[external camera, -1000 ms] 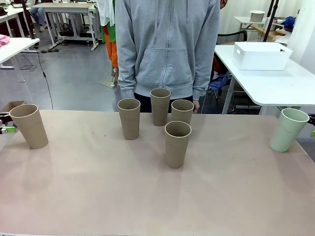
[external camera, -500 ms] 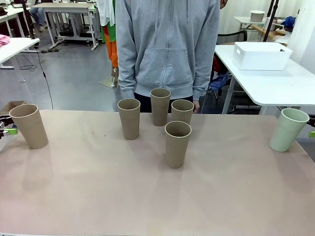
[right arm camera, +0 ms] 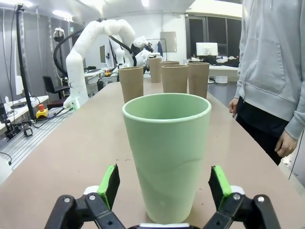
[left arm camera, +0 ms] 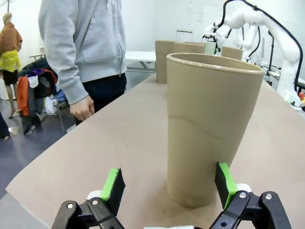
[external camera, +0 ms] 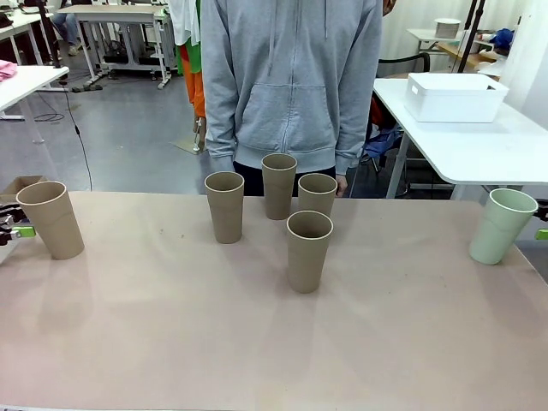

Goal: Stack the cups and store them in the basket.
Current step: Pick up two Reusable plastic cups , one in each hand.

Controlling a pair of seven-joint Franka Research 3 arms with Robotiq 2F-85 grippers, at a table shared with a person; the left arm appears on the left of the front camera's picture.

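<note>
Front view: nothing stacked. Four tan cups [external camera: 309, 250] stand singly mid-counter [external camera: 171, 342], far side. Fifth tan cup [external camera: 51, 219] at left edge, green cup [external camera: 502, 226] at right edge. Basket [external camera: 455, 97] well apart on a side counter [external camera: 479, 145], far right.

Left wrist view: left gripper [left arm camera: 169, 186] wide open, still short of the fifth tan cup, gripping nothing.

Right wrist view: right gripper [right arm camera: 163, 183] wide open still short of the green cup, gaps both sides.

Judgement: task barely begun; all stacking and storing left.
</note>
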